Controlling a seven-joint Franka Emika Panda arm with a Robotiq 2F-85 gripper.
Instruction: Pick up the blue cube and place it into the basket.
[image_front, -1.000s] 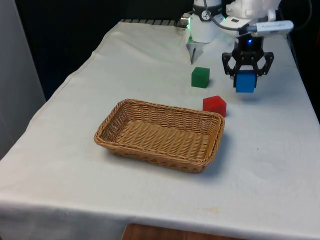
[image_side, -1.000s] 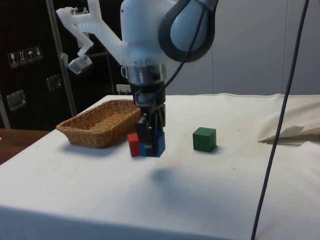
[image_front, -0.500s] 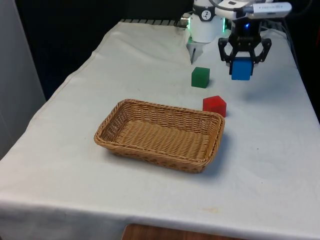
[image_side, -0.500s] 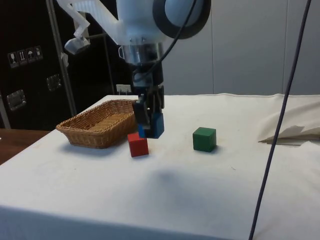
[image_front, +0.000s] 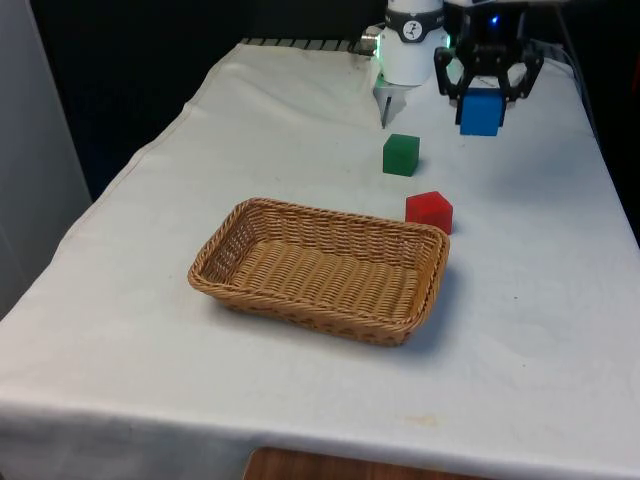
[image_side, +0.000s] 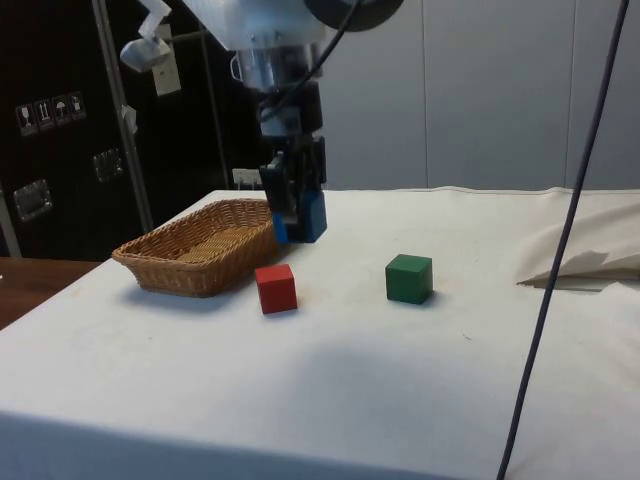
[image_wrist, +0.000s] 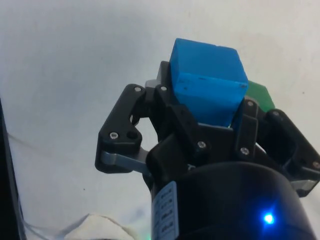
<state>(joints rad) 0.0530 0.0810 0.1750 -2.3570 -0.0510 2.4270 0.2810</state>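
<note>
Front view: tool (image_front: 483, 103) clenched on blue cube (image_front: 481, 112), cube between fingers, raised above table (image_front: 560, 300).

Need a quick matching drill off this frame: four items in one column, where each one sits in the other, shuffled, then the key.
Items:
1. blue cube
2. red cube
3. green cube
4. basket

Places:
A. standing alone on the cloth, between the red cube and the robot's base
B. on the cloth beside the basket's far corner
C. held off the table in the end effector
D. on the cloth nearer the front camera, nothing inside it

Pairs: 1-C, 2-B, 3-A, 4-D
</note>
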